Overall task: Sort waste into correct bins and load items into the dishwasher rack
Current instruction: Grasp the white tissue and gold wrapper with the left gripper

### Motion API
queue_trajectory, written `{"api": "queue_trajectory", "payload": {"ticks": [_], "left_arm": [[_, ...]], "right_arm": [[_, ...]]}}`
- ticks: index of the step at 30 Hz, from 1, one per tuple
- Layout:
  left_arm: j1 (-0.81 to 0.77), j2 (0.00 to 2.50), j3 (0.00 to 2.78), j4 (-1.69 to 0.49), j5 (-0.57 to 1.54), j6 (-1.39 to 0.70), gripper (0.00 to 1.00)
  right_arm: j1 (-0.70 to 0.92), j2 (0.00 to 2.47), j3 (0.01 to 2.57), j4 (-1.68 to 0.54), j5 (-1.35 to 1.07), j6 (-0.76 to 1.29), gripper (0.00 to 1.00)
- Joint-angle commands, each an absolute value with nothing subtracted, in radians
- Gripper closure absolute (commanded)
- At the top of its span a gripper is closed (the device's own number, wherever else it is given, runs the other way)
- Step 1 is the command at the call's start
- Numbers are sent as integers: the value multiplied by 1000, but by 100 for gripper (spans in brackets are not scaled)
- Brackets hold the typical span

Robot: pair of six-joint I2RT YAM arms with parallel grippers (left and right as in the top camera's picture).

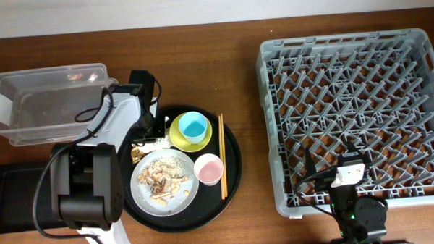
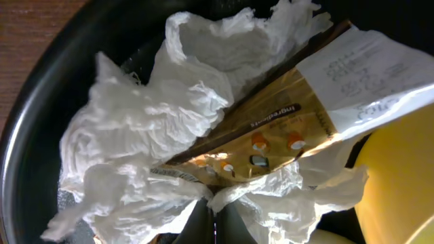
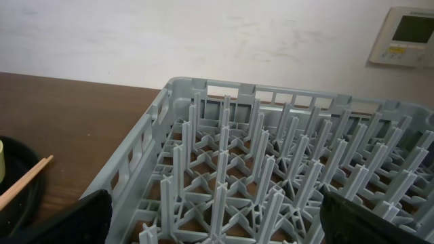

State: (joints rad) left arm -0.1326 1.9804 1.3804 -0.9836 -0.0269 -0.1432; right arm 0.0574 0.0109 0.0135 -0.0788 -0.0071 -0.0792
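Note:
In the left wrist view my left gripper [image 2: 214,215] is shut on crumpled white paper [image 2: 142,129] bunched with a tan printed wrapper [image 2: 271,129], inside the round black tray [image 2: 34,115]. Overhead, this gripper [image 1: 149,133] is at the tray's left side beside the yellow saucer [image 1: 176,139], which holds the light-blue cup [image 1: 193,126]. The grey-white plate [image 1: 185,198] carries beige food scraps [image 1: 163,178]. The pink cup [image 1: 208,168] and the chopsticks [image 1: 221,154] lie to its right. My right gripper [image 1: 347,177] is open and empty over the grey dishwasher rack's [image 1: 353,95] front edge.
The clear plastic box [image 1: 50,99] stands at the back left, behind my left arm. The shallow black tray [image 1: 10,198] lies at the front left. In the right wrist view the rack's pegs [image 3: 224,169] stand between my fingers [image 3: 217,224], with a chopstick tip [image 3: 24,179] at the left.

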Motion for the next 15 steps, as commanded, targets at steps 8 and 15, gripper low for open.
{"api": "queue_trajectory", "payload": {"ticks": [8,15], "left_arm": [[-135,1938,1490,-1187,-30,-145,99],[-135,1860,1498,-1245,-25,-145,100]], "right_arm": [[50,4,6,-81,1,-77,2],[50,4,6,-81,1,-77,2]]}}
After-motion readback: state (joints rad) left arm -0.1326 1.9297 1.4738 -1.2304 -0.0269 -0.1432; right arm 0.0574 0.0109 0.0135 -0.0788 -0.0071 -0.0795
